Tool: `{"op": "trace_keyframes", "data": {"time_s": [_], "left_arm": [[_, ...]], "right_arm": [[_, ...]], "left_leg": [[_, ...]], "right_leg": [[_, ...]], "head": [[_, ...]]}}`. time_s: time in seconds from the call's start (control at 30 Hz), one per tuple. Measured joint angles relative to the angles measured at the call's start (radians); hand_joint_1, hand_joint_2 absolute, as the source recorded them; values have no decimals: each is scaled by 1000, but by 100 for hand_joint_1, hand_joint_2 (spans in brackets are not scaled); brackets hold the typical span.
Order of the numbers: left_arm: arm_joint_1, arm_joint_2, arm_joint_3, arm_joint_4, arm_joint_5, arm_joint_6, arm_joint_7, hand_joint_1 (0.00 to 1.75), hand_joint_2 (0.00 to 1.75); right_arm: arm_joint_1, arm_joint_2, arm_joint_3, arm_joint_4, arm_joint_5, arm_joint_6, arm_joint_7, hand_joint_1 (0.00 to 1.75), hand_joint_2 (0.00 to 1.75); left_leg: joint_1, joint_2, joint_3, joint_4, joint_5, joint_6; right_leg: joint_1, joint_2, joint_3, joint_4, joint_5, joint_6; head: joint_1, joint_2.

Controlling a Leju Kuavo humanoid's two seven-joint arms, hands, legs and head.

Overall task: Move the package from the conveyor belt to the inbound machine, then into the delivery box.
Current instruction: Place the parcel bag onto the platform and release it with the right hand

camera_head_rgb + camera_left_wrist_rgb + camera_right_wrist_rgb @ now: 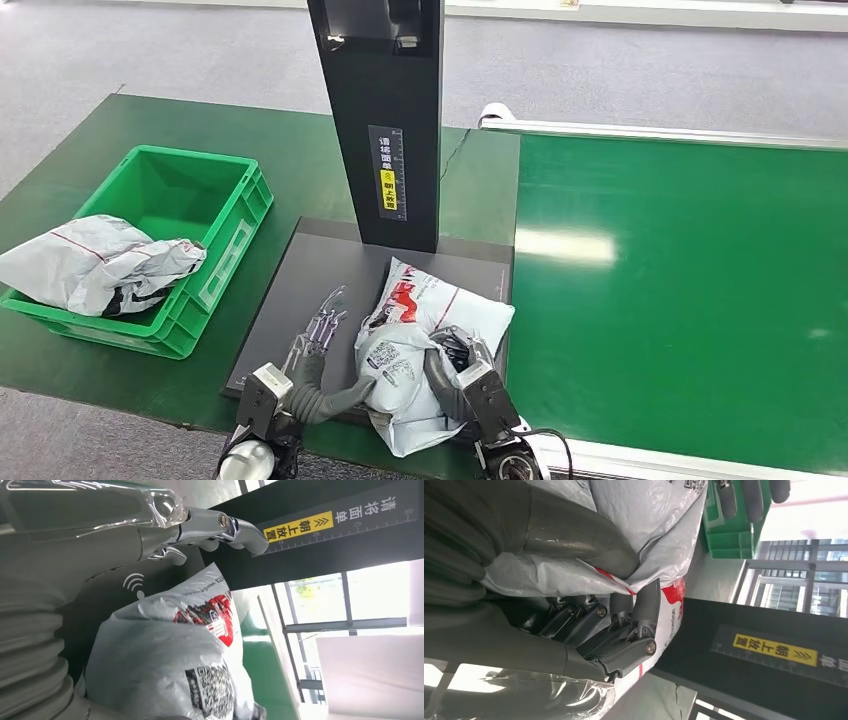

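Note:
The package [432,312], a crumpled white and grey mailer bag with red print and a QR label, lies on the black platform [300,270] of the inbound machine, at the foot of its black column [388,120]. My right hand [456,362] grips the bag's near right end. In the right wrist view its thumb presses over the package [649,515] and the right hand's [616,630] fingers curl into the plastic. My left hand [320,338] lies on the platform at the bag's left side, fingers stretched out flat and apart. The left wrist view shows the package [165,650] beside the left hand [200,527].
A green delivery box [240,205] stands at the left on the green table [80,150], with another grey mailer bag [95,262] draped over its near rim. The green conveyor belt [680,280] runs along the right of the platform.

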Motion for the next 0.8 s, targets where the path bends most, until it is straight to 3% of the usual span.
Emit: {"op": "trace_keyframes", "data": {"time_s": [0.4, 0.43, 0.53, 0.57, 0.8], "left_arm": [[-13, 2, -1, 26, 5, 1, 0, 0, 175], [-13, 2, -1, 27, 5, 1, 0, 0, 175], [-17, 2, -1, 33, 8, 1, -4, 0, 175], [-19, 2, -1, 36, 10, 1, -5, 0, 175], [-31, 5, -1, 52, 16, 11, -20, 0, 175]], "right_arm": [[-103, 31, -16, 178, -2, -6, -15, 175, 175], [-106, 32, -16, 183, -2, -8, -16, 165, 175], [-117, 37, -19, 203, -1, -15, -31, 34, 175], [-120, 38, -21, 209, -1, -17, -36, 0, 175], [-105, 40, -30, 168, 13, -22, -38, 0, 175]], "left_leg": [[1, 0, 15, 0, -1, -1], [1, 0, 16, 0, -1, -1], [1, 1, 18, 0, -1, -1], [1, 0, 18, 0, -1, -1], [2, 0, 17, 0, -1, -1]], "right_leg": [[0, 2, 12, -1, 0, -1], [0, 2, 13, -1, 0, -1], [0, 2, 15, -1, 0, -1], [0, 2, 15, -1, 0, -1], [0, 2, 15, -1, 0, 0]], "head": [[0, 0], [0, 0], [0, 0], [0, 0], [0, 0]]}}
